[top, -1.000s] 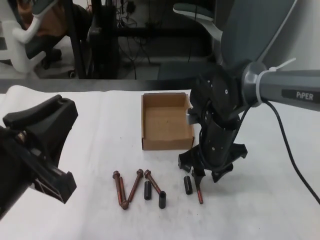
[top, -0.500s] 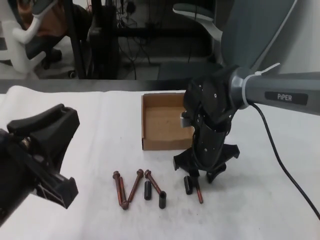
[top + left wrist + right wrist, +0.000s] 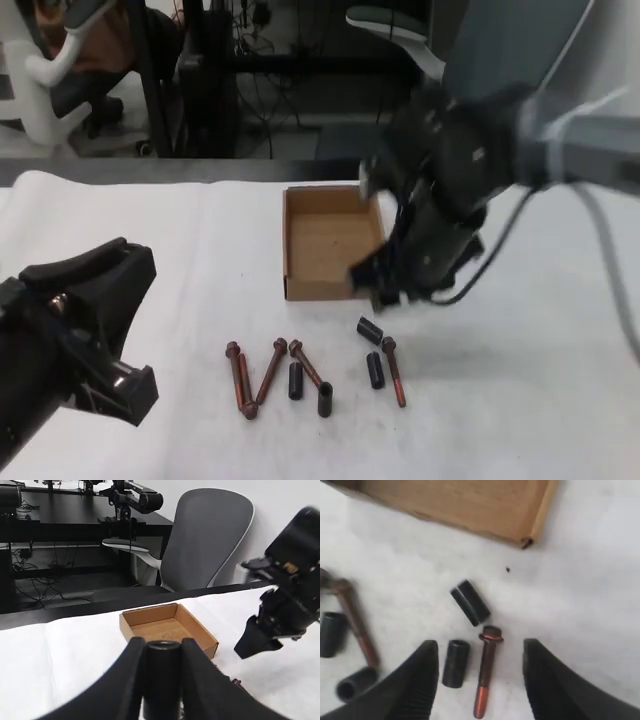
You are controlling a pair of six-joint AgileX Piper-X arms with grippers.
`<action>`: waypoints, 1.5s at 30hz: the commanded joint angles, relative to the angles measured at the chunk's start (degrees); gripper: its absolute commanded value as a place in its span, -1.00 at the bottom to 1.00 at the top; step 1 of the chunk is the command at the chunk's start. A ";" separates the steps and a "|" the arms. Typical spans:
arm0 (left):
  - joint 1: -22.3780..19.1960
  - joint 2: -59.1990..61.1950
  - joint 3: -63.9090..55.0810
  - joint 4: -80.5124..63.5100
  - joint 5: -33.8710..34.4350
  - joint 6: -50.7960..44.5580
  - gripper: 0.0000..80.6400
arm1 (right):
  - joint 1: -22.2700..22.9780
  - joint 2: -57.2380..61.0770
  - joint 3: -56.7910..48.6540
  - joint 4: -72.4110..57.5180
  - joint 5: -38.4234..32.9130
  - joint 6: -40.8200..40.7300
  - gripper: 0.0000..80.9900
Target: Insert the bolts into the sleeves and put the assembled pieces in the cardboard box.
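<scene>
Right gripper (image 3: 480,644) has lifted off the bench toward the cardboard box (image 3: 330,250), fingers apart and empty. A loose sleeve (image 3: 370,330) now lies below it. Left gripper (image 3: 161,646) clamps a sleeve (image 3: 161,680). Five bolts (image 3: 270,370) lie unassembled and the box is empty, so every insertion is judged outstanding.

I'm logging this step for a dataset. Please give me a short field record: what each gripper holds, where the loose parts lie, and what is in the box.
left gripper: shut on a sleeve
right gripper: open, empty, over a bolt
loose sleeves: four, on the white cloth, on the near side of the box
loose bolts: lying on the cloth, none in a sleeve
cardboard box: nothing inside
</scene>
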 commanded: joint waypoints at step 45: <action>0.04 -0.48 -0.05 -7.72 -1.97 1.93 -0.96 | 5.25 -20.11 6.14 -9.38 -3.68 -4.77 0.21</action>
